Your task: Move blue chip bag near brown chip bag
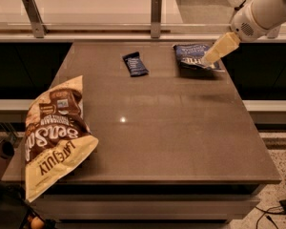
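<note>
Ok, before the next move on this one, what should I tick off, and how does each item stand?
1. Tool at the blue chip bag: ok. Its tip is over the bag's right part, near the table's far right corner.
2. Grasp secured: not yet.
3. Aimed at the bag and not the small bar wrapper to its left: ok.
4. Brown chip bag in view: ok. It lies at the near left edge, partly overhanging.
5. Straight line between the bags free: ok. The wrapper lies off it.
6. Bags near each other: not ok. They are at opposite corners.
</note>
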Tool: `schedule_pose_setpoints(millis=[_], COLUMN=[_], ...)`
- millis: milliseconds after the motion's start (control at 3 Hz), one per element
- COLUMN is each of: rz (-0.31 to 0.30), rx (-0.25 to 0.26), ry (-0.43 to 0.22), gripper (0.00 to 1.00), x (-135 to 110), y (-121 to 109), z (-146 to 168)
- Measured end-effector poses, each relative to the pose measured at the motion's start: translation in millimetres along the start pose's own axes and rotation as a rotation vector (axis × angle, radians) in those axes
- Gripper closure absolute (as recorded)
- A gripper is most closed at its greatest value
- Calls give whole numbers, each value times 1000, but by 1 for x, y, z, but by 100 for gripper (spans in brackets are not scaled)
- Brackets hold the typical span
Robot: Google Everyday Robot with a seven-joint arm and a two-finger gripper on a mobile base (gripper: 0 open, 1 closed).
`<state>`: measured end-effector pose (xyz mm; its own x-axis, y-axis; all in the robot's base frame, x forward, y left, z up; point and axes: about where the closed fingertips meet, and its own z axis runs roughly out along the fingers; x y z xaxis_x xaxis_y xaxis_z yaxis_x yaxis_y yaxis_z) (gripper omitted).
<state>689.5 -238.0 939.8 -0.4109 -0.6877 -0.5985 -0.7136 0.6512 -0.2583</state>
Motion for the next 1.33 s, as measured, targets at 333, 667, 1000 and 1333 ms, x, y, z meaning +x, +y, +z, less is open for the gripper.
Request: schedule_pose_setpoints(millis=[333, 667, 1000, 1333], rz=[19, 19, 54, 102], rx=[7, 7, 4, -6], ry=[-76, -76, -42, -23], gripper=[0, 0, 0, 0], x=[-11, -11, -5, 3], y=[-4, -4, -4, -6], z=[30, 30, 63, 102])
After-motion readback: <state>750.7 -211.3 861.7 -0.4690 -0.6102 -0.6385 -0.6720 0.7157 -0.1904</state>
